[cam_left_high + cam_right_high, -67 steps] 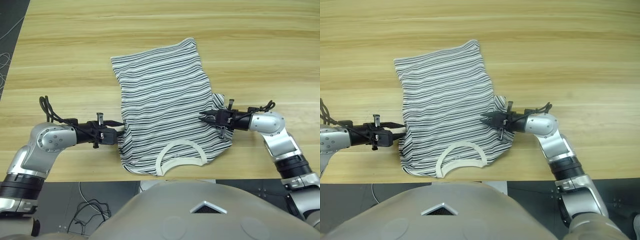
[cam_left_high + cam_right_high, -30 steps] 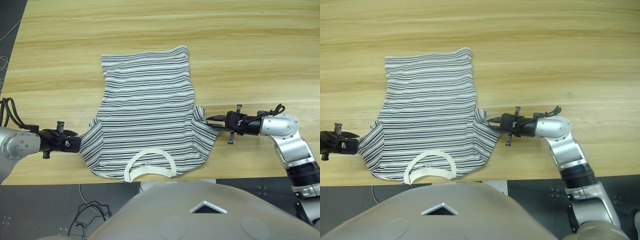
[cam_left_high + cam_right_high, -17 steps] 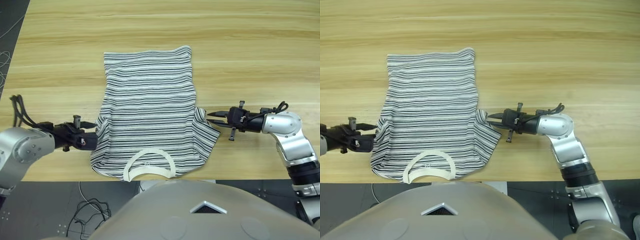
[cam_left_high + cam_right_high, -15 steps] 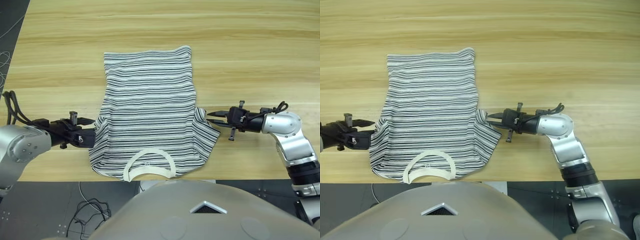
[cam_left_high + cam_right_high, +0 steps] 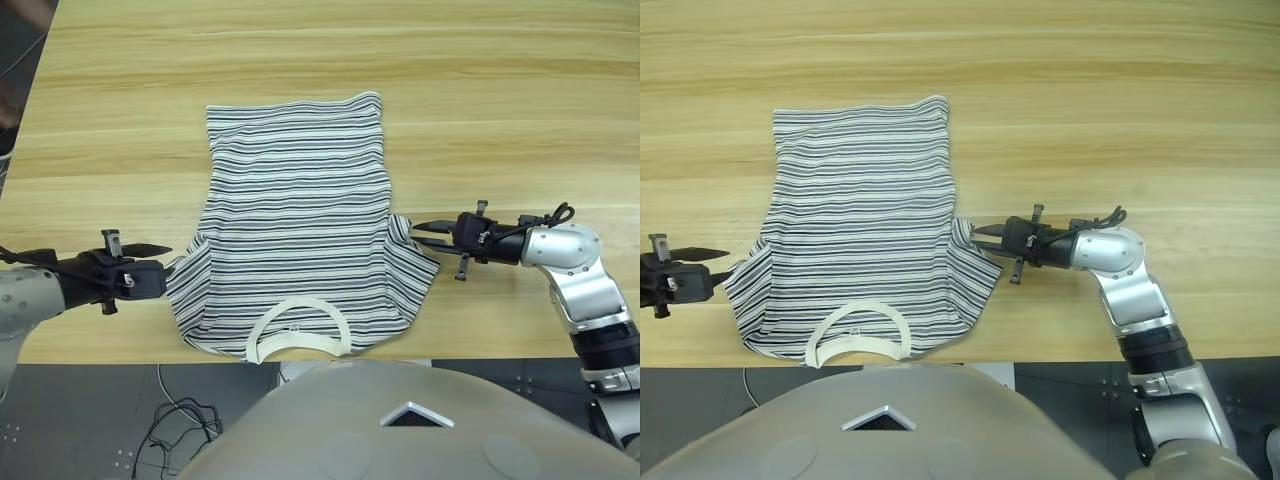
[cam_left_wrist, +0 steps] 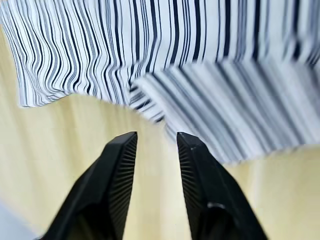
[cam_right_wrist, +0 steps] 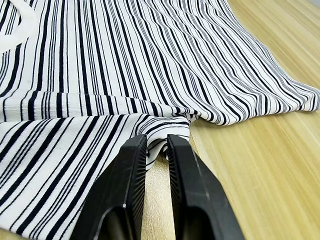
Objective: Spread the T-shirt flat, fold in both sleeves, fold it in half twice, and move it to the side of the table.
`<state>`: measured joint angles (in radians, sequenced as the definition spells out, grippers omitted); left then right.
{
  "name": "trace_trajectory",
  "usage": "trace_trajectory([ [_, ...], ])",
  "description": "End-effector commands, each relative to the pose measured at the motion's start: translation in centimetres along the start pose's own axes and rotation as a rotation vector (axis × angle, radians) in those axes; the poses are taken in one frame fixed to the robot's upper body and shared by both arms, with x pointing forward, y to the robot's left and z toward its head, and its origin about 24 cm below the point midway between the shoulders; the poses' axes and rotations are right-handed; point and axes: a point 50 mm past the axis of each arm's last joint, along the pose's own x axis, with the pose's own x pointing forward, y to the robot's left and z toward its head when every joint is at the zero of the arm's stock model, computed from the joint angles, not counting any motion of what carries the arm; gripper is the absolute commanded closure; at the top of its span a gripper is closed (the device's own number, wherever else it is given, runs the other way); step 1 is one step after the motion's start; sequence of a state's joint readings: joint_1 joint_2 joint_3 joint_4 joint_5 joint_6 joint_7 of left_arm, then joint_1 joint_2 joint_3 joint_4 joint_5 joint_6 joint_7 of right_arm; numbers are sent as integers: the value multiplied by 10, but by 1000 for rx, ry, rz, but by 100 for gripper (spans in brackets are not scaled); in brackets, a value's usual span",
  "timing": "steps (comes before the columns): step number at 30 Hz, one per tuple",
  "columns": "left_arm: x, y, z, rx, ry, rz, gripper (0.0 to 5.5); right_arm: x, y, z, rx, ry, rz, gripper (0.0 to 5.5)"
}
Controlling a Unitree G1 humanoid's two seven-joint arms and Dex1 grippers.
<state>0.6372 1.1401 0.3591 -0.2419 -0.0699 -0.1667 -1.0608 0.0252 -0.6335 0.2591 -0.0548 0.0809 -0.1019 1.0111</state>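
Item: striped T-shirt [image 5: 295, 200], laid front-up on the wooden table [image 5: 500, 100], its white collar [image 5: 298, 303] set just beside the table's near edge and its hem well beyond the collar. Left sleeve [image 5: 190, 275]: spread out to the left of the collar. Right sleeve [image 5: 412, 262]: drawn out to the right of the collar, with a bunched fold noted at its armpit. Left gripper [image 6: 156, 136]: held low, left of the collar, jaws parted and empty, the sleeve's edge lying just past the tips. Right gripper [image 7: 156, 140]: held right of the collar, jaws narrowly parted, the sleeve's hem lying at the tips and not judged to be clamped. Hazards: nothing may be caught if the left jaws are closed where they stand. Only the upper layer may be nipped on the right, so that the bunching is folded in as a crease. The garment may be dragged over the table's edge by any pull toward the collar.
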Motion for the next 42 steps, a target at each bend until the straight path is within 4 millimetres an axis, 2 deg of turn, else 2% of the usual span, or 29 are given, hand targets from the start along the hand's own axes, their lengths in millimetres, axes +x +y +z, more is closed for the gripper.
trace_trajectory([
  [1,-5,3,-19,-378,-213,-41,312,2,-2,0,-14,2,-13,474],
  [4,1,-2,-41,-536,-225,-63,312,2,-1,0,-16,3,-12,474],
  [6,6,-4,-55,-586,-203,-44,312,1,-2,0,-18,8,-13,474],
  [9,10,-5,-64,-605,-184,-25,312,-1,-3,-1,-20,13,-14,474],
  [20,25,-20,-78,-616,-120,-60,312,-3,-3,-2,-21,20,-16,474],
  [33,24,-20,-93,-638,-61,-33,312,-2,0,-4,-18,26,-8,474],
  [40,27,-25,-94,-658,-59,-52,312,-1,-1,-5,-22,29,-5,474],
  [42,29,-27,-94,-659,-58,-65,341,-1,-1,-5,-22,31,-7,474],
])
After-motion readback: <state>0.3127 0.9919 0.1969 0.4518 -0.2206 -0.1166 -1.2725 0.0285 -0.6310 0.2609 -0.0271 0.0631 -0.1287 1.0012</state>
